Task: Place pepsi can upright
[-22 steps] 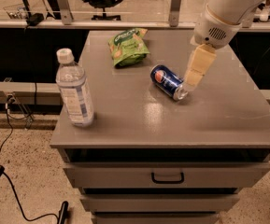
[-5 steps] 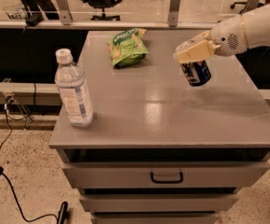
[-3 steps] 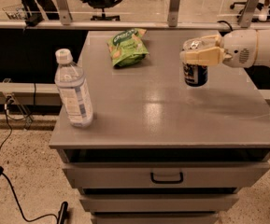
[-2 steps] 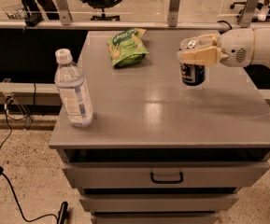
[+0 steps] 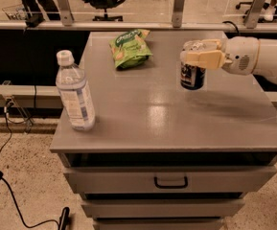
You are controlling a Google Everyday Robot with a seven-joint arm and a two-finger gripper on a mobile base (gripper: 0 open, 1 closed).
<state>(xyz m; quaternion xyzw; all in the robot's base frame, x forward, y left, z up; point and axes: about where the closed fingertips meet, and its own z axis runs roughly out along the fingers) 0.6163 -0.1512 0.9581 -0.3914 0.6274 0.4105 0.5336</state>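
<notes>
Grey cabinet top, pepsi can upright and perhaps resting there, its top end tight in the gripper.

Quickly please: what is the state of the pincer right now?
Pincer: closed on the upright can, gripping its top from the right, above the back right part of the table.

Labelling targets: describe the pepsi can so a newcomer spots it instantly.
On top of the grey drawer cabinet, look right and back. The tool grips the upright pepsi can. It is short and dark blue, unlike the clear water bottle and green snack bag.
</notes>
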